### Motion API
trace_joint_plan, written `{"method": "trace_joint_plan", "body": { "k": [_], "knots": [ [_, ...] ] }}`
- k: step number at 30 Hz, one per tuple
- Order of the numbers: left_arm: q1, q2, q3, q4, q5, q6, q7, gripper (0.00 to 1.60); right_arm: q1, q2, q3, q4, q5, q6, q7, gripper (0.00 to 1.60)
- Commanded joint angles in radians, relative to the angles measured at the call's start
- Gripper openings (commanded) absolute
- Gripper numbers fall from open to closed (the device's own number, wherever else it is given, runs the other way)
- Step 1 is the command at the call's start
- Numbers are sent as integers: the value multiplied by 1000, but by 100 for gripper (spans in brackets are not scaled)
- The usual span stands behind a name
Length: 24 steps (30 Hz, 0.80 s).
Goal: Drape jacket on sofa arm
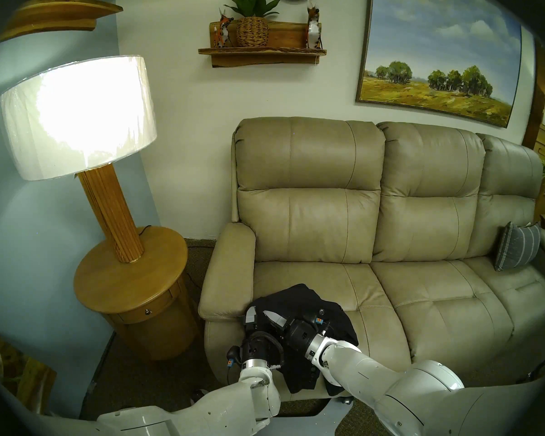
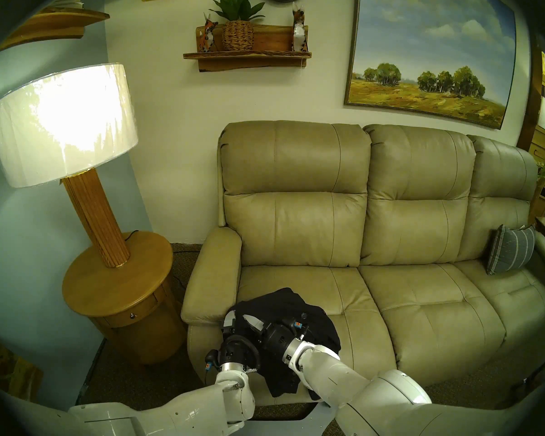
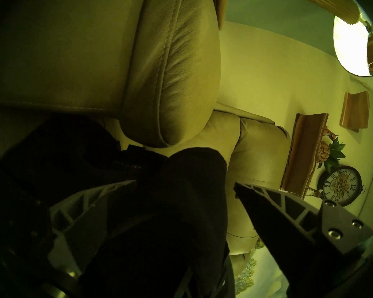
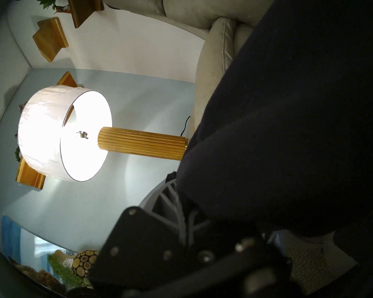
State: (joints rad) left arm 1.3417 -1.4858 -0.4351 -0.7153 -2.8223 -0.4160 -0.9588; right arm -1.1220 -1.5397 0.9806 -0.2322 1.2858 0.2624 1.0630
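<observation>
- The jacket (image 1: 299, 303) lies bunched on the front of the leftmost seat cushion, just beside the sofa arm (image 1: 230, 275); its hem hangs over the seat's front edge
- left gripper (image 3: 181, 196): jaws apart, black cloth between them
- right gripper (image 1: 272, 319): fingers buried in jacket; jaws shut on the cloth

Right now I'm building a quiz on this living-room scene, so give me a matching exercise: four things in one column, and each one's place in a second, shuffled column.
Things:
1. jacket
2. lamp
3. striped pillow
4. woven plant pot

Places:
A. on the wall shelf
B. far end of the sofa, opposite the side table
C. on the round side table
D. on the seat cushion beside the sofa arm

Pairs: 1-D, 2-C, 3-B, 4-A
</observation>
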Motion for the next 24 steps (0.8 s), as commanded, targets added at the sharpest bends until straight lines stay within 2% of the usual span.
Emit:
{"method": "trace_joint_plan", "body": {
  "k": [1, 9, 14, 15, 17, 19, 22, 23, 24],
  "knots": [
    [4, 11, -1, -49, 0, -3, 0, 160, 33, -13, -3, -5, -3, -1, 4, 0],
    [-56, 24, -5, -25, -5, 11, 62, 160, 26, -4, -5, -9, -5, 0, 21, 0],
    [-119, 45, -18, -21, 20, 24, 115, 160, 17, 2, -7, -10, -7, -1, 32, 0],
    [-143, 48, -4, -17, 21, 32, 125, 160, 15, 3, -7, -10, -7, -1, 34, 0],
    [-142, 51, -19, -32, 41, 37, 134, 160, 11, 8, -7, -9, -7, 0, 41, 0],
    [-169, 47, -1, -23, 41, 44, 155, 130, 5, 11, -8, -7, -7, 0, 47, 0],
    [-178, 39, 6, -20, 48, 58, 188, 62, -3, 14, -10, -3, -9, 0, 56, 0],
    [-180, 37, 8, -16, 48, 64, 202, 53, -5, 14, -11, -2, -9, -1, 58, 0],
    [-183, 35, 11, -13, 49, 70, 214, 28, -7, 14, -12, -2, -10, -1, 60, 0]
  ]
}}
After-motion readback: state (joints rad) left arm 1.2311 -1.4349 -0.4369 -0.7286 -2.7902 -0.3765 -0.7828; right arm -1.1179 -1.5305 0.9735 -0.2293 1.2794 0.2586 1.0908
